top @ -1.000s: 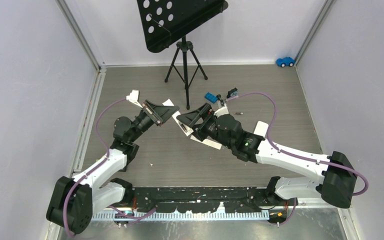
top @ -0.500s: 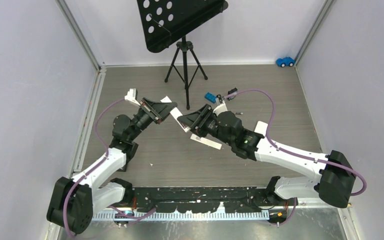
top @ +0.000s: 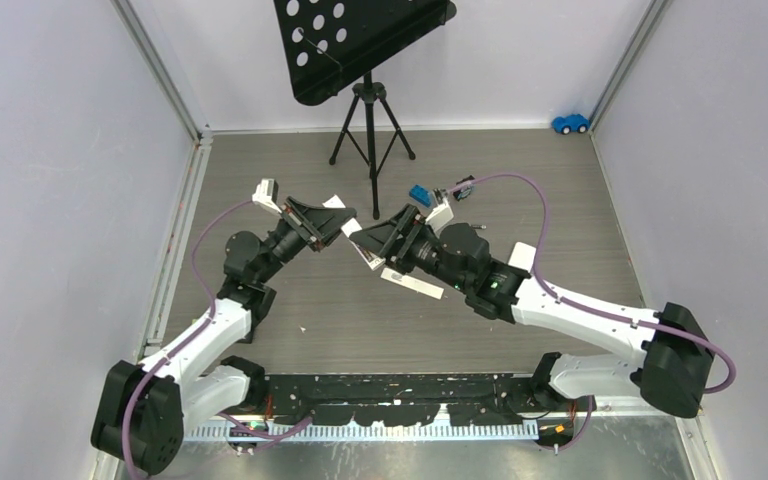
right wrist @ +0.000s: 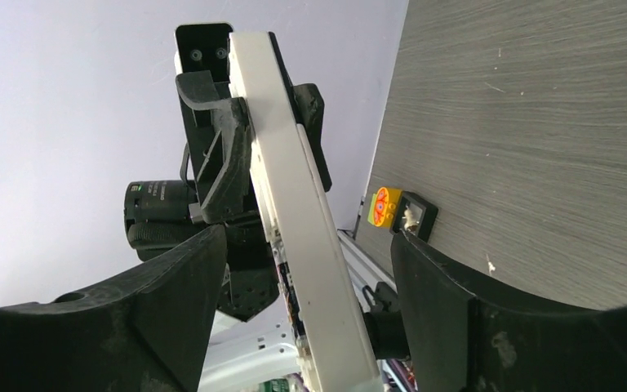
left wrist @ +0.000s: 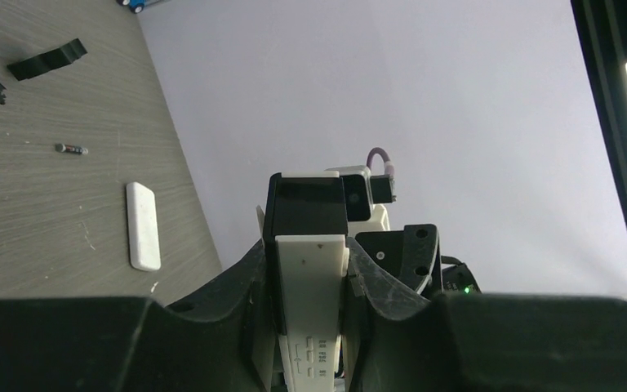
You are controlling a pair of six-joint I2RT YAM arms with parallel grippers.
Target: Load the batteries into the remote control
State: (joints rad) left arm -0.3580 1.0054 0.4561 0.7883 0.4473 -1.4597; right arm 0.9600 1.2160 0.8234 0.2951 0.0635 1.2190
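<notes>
The white remote control is held up off the table, and my left gripper is shut on its sides. Its long body runs through my right gripper, whose jaws stand wide with a gap on each side. A dark cell seems to sit in the remote's open edge. In the top view the left gripper and right gripper meet at mid-table. One thin battery lies loose on the table.
A white flat cover lies on the table, and a white strip lies under the right arm. A blue brick and a black-and-blue block sit behind it. The music stand tripod and a blue toy car are further back.
My right gripper has turned a little in place around the remote; its jaws narrowed and then widened again. The left gripper has barely moved.
</notes>
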